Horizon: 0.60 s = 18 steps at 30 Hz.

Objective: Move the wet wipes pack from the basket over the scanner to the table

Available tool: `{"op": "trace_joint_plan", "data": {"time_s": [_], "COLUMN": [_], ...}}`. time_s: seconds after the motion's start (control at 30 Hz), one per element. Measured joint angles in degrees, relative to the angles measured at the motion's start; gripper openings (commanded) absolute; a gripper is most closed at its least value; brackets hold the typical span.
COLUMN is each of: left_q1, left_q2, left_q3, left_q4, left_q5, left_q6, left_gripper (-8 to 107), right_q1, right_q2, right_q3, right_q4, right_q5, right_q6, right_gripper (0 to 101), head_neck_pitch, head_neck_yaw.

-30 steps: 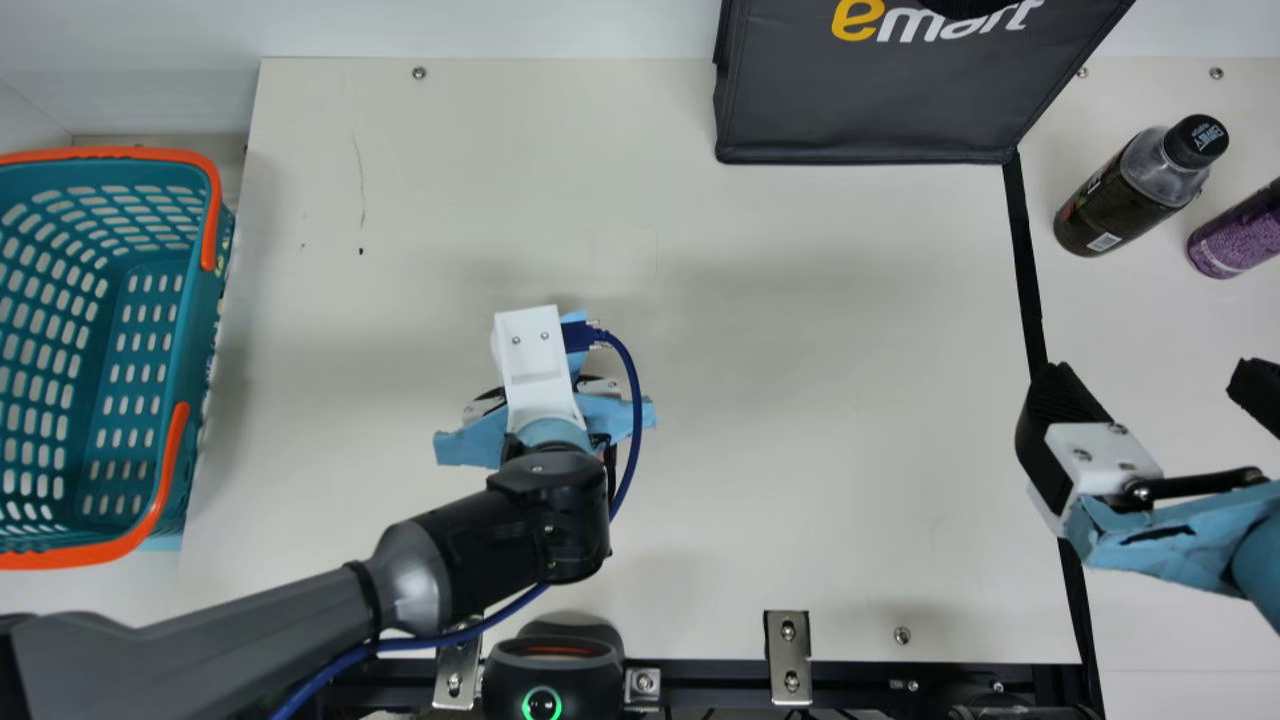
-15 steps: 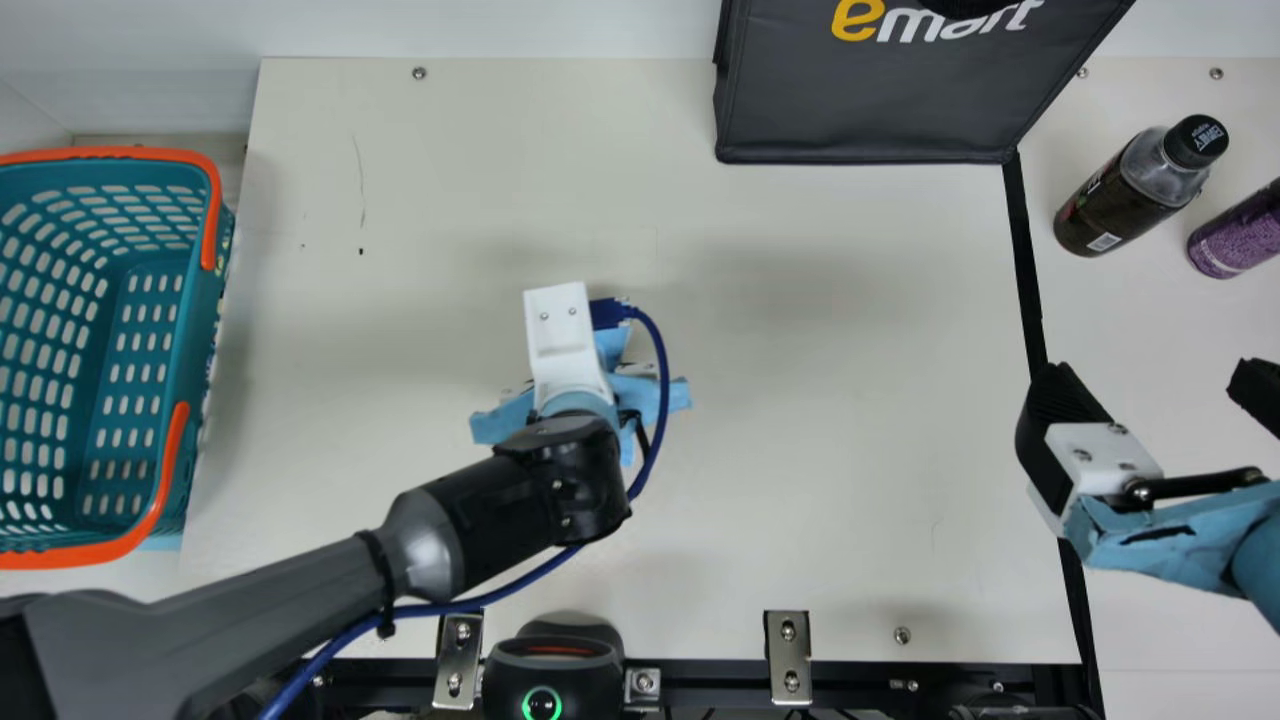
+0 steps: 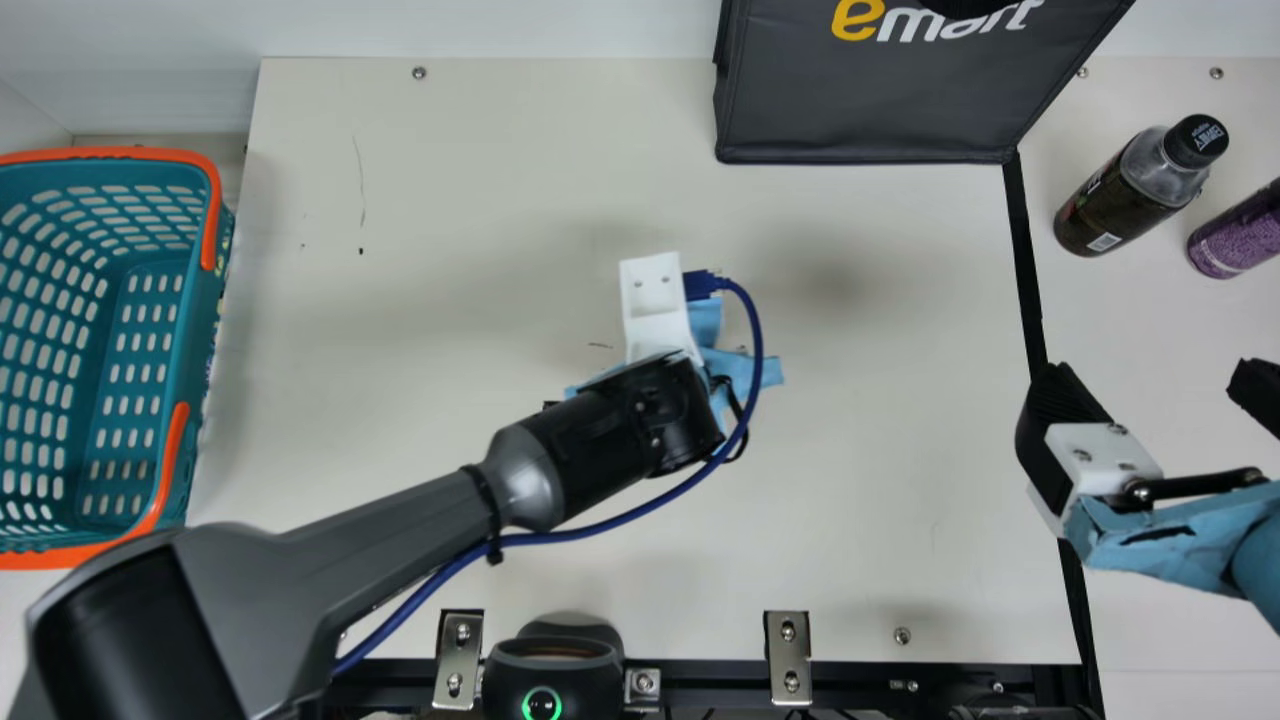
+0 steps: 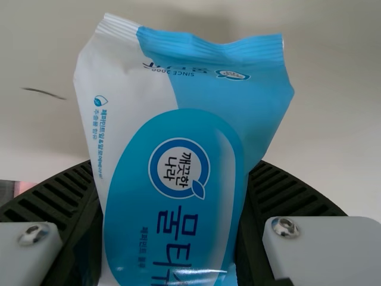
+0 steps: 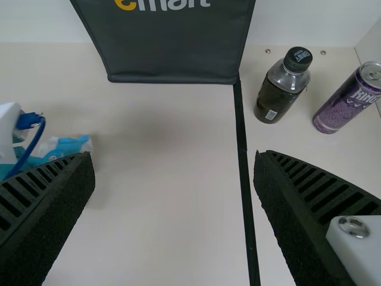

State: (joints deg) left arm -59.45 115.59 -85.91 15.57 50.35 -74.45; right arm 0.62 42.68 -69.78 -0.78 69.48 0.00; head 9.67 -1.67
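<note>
Left hand (image 3: 730,366) grips wet wipes pack (image 4: 178,143) between fingers (image 4: 286,193).

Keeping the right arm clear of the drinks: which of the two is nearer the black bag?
The dark bottle with the black cap; the purple can stands farther from the bag, on the bottle's far side.

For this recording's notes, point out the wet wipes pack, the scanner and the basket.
Wet wipes pack (image 4: 178,149): left wrist view, middle of its printed front.
Scanner (image 3: 555,674): main view, black housing just above the green-lit ring.
Basket (image 3: 203,310): main view, teal side toward the table's middle.
</note>
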Motion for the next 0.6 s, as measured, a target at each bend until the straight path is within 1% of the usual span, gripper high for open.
{"op": "trace_joint_plan", "data": {"time_s": [0.03, 0.37, 0.47, 0.6], "left_q1": [0.13, 0.97, 1.29, 1.77], "left_q2": [0.92, 8.29, 9.57, 10.03], "left_q3": [-1.39, -12.61, -14.68, -15.44], "left_q4": [-1.17, -10.15, -12.1, -14.46], "left_q5": [0.09, 1.75, 1.89, 1.02], "left_q6": [0.71, 4.97, 5.6, 6.36], "left_gripper": [-8, 25, 35, 49], "right_q1": [0.0, 0.0, 0.0, 0.0], "right_q2": [0.0, 0.0, 0.0, 0.0], "right_q3": [0.0, 0.0, 0.0, 0.0], "right_q4": [0.0, 0.0, 0.0, 0.0], "right_q5": [0.0, 0.0, 0.0, 0.0], "right_q6": [0.0, 0.0, 0.0, 0.0], "right_gripper": [95, 95, 95, 95], "head_neck_pitch": [-0.09, -0.09, 0.0, 0.0], "head_neck_yaw": [0.0, 0.0, 0.0, 0.0]}}
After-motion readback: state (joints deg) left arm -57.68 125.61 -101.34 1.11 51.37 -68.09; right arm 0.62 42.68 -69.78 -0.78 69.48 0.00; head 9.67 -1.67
